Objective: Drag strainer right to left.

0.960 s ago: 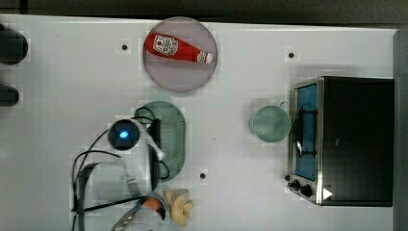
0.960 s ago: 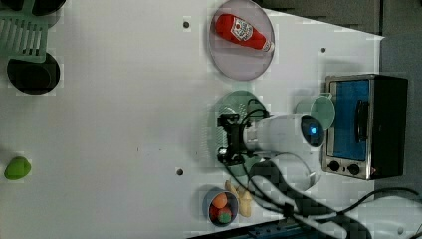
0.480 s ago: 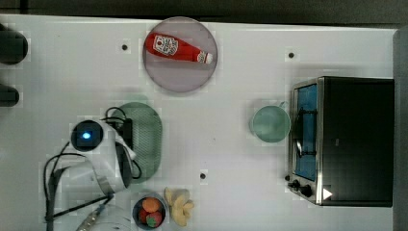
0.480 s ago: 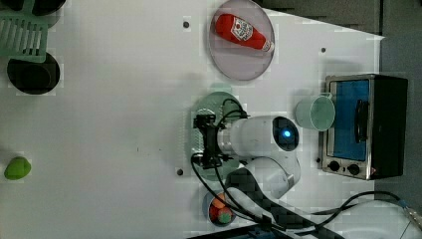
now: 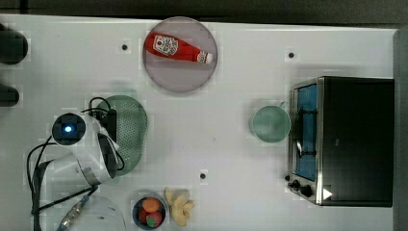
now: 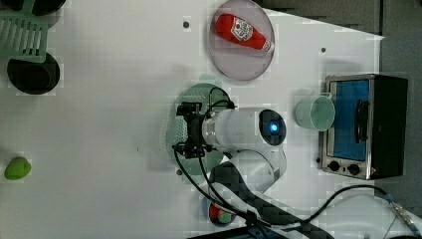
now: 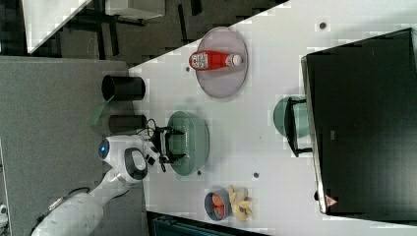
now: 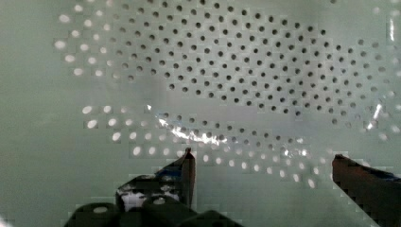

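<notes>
Pincer (image 8: pixel 262 161): jaws wide apart, inside strainer (image 5: pixel 131 130), clamping nothing. Change: strainer dragged toward top view's left since a second ago; you may judge drag still under way. Plate (image 5: pixel 163 77): ketchup bottle (image 5: pixel 175 47). Bowl (image 5: pixel 138 211): fruit. Cup (image 5: pixel 269 123): empty, beside toaster oven (image 5: pixel 356 139) on bench (image 5: pixel 231 159).

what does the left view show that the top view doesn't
Left view alone: a lime-green object near the left view's left edge and a green rack in its upper corner. Top view alone: the pale yellow food beside the fruit bowl. Both: the strainer under the arm, the ketchup bottle on its plate, the cup and the toaster oven.
</notes>
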